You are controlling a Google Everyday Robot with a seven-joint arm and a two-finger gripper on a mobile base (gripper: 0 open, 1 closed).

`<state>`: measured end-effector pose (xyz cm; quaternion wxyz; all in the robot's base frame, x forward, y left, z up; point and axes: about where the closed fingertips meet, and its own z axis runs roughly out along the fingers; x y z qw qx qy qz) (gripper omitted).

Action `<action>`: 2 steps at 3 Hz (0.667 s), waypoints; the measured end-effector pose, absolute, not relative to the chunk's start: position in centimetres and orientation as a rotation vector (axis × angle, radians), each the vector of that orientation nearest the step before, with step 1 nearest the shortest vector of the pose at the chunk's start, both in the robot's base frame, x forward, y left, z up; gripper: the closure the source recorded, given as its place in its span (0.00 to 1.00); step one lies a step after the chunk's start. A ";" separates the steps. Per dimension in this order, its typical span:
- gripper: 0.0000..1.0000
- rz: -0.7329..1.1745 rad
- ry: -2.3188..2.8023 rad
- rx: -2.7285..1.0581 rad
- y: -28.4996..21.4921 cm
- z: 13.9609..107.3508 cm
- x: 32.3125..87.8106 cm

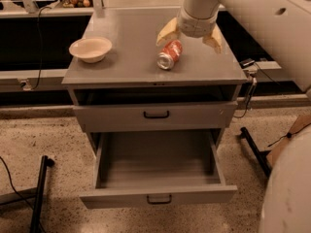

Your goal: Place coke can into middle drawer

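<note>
The coke can [170, 55] lies on its side on the grey cabinet top [131, 33], right of centre, its silver end toward me. My gripper [190, 37] hangs just above and behind the can, open, with one cream fingertip [167, 31] to the can's left and the other to its right. It holds nothing. The middle drawer [158, 197] is pulled far out below, its grey inside bare. The top drawer [155, 115] above it is pulled out only a little.
A cream-white bowl [90, 49] stands on the left of the cabinet top. A black stand leg [40, 193] lies on the floor at left, another [253, 150] at right beside a cardboard box [291, 132]. My arm crosses the upper right.
</note>
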<state>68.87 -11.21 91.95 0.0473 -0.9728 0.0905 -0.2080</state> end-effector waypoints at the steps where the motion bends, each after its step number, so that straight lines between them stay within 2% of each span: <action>1: 0.00 -0.720 0.297 -2.976 -10.2 89.9 71.7; 2: 0.00 -0.762 0.336 -2.964 -9.1 89.2 73.8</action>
